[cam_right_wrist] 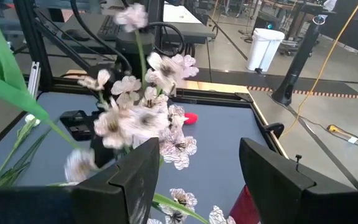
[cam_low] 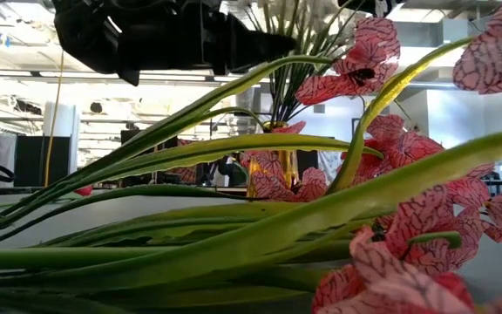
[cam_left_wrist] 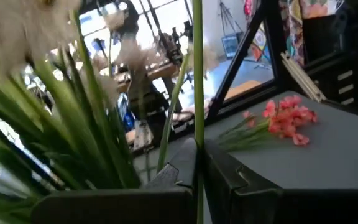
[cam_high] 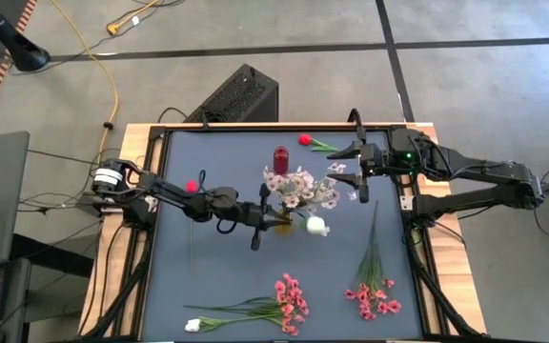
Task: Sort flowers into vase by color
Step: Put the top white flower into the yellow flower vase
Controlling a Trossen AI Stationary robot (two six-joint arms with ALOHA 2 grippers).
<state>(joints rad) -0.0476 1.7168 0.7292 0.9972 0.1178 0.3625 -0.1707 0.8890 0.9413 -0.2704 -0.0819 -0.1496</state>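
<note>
- High view: the left gripper (cam_high: 258, 227) sits just left of centre, beside the vase (cam_high: 283, 221), with a white bud (cam_high: 317, 226) lying just right of the vase. By my reading the step in hand is feeding this white-bud stem into the vase. To do it well, the stem should stay near upright and go down clear of the pale blossoms (cam_high: 301, 188) already bunched there, letting go only once it is seated.
- High view: the right gripper (cam_high: 360, 171) waits at centre right, above and to the right of the blossoms, its fingers spread and empty. A red vase (cam_high: 280, 157) stands at upper centre, a red rosebud (cam_high: 305, 140) lies beside it, another red bud (cam_high: 192, 187) shows at centre left, and pink sprays (cam_high: 292, 302) (cam_high: 374, 296) lie along the bottom.
- Low view: pink flowers (cam_low: 408, 227) and green leaves fill the foreground. The vase (cam_low: 268, 174) shows at centre, and a dark arm (cam_low: 164, 35) hangs at upper left.
- Left wrist view: the left fingers (cam_left_wrist: 241, 186) are clenched on a thin green stem (cam_left_wrist: 197, 93) running straight up the frame's centre. A pink spray (cam_left_wrist: 288, 118) lies at centre right.
- Right wrist view: the right fingers (cam_right_wrist: 278, 180) stand wide apart with nothing between them, blossoms (cam_right_wrist: 148, 118) at centre.
</note>
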